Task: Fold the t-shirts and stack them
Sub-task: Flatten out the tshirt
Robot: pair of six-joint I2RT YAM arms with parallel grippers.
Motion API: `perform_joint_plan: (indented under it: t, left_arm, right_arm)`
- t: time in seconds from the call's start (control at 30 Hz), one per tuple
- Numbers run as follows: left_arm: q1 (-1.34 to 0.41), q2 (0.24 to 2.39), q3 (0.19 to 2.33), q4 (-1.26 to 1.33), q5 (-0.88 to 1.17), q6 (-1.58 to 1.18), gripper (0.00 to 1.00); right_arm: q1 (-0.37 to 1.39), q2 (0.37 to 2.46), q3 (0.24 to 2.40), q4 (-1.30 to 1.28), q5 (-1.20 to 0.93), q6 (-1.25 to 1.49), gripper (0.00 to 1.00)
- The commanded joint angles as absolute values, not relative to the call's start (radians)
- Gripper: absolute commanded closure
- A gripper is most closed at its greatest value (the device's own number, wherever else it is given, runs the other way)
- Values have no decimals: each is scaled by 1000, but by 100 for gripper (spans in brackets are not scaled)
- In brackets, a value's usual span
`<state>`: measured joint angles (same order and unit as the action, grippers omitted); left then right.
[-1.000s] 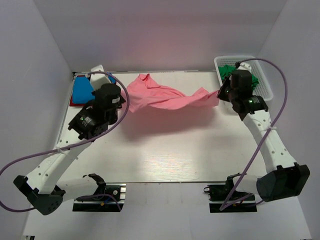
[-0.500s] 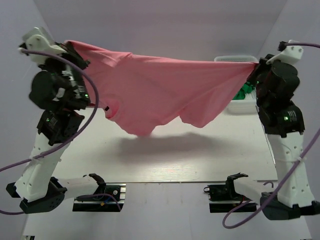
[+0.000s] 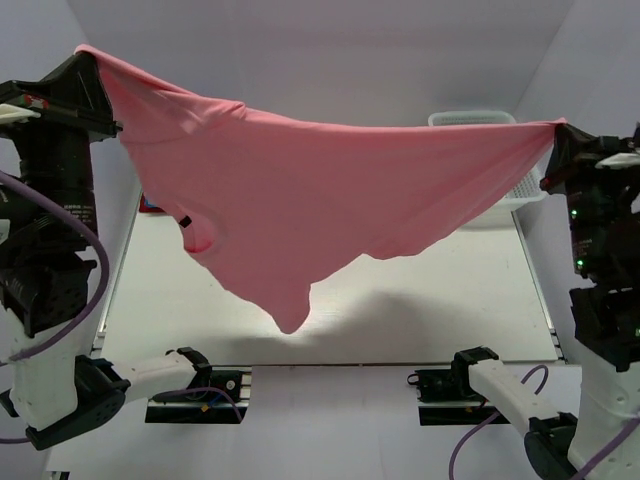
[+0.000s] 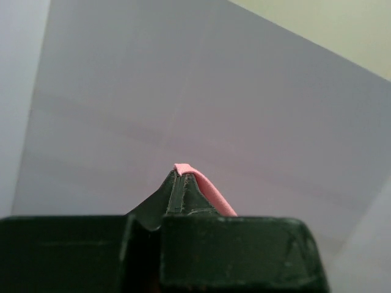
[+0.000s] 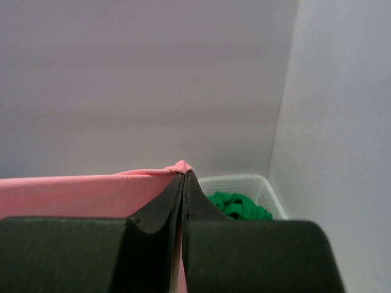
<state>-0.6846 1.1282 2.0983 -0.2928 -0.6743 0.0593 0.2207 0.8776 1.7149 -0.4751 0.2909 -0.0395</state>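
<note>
The salmon pink t-shirt [image 3: 320, 190] hangs stretched in the air between my two raised grippers, its lower edge drooping well above the table. My left gripper [image 3: 85, 55] is shut on its upper left corner; a pink fold [image 4: 204, 186] shows at the fingertips in the left wrist view. My right gripper [image 3: 556, 128] is shut on its right corner, and pink cloth [image 5: 79, 195] spreads left of the jaws in the right wrist view. Dark green t-shirts [image 5: 235, 204] lie in the basket. The blue and red t-shirts are mostly hidden behind the pink one.
A white lattice basket [image 3: 480, 120] stands at the table's back right corner, also seen in the right wrist view [image 5: 244, 183]. The white tabletop [image 3: 420, 310] lies below the hanging shirt. Grey walls enclose the table on three sides.
Both grippers have risen high and moved apart, lifting the pink t-shirt off the table and spreading it wide. It now hangs higher and wider than half a second ago.
</note>
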Motion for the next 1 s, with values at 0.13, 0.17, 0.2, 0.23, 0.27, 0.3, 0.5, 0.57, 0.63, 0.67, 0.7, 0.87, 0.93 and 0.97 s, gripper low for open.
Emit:
perform_joint_plan:
  t: [0.13,0.17,0.2,0.23,0.27,0.3,0.5,0.57,0.63,0.67,0.7,0.87,0.93,0.97]
  left_arm:
    - [-673,1111,2092,-382,-440,-28,100]
    - [-673,1111,2080,-370,-440,-28,100]
    - [-673,1111,2080,-370,-458,-28,100]
    - [-673,1126,2092,-370,-471,-28,100]
    - [-673,1138,2106,-400,-497,-28,100]
    - [-673,1159,2129,-409,-515,-17,100]
    - [-683,1123,2034,-318,-656,41,100]
    - [-683,1123,2023,-307,-695,60,100]
    - [-683,1123,2000,-269,-736,83,100]
    - [-683,1123,1991,-259,-780,97,100]
    - [-683,1132,1991,-250,-807,119,100]
    - [-683,1121,1928,-144,-890,189,100]
    - [-683,1121,1946,-170,-829,169,100]
    - [-683,1132,1968,-190,-806,152,100]
  right_arm:
    - [213,815,1733,-413,204,-84,100]
    - [215,816,1729,-410,151,-93,100]
    - [215,828,1735,-417,115,-107,100]
    - [213,848,1771,-442,104,-107,100]
    - [215,868,1784,-469,109,-110,100]
    - [216,874,1795,-475,179,-101,100]
    - [219,828,1744,-339,572,-146,100]
    - [222,822,1749,-341,522,-135,100]
    - [216,833,1761,-339,492,-138,100]
    - [218,845,1772,-333,512,-146,100]
    - [219,857,1776,-319,528,-167,100]
    - [218,900,1755,-210,614,-258,100]
    - [219,910,1790,-227,495,-273,100]
    - [216,922,1807,-239,465,-252,100]
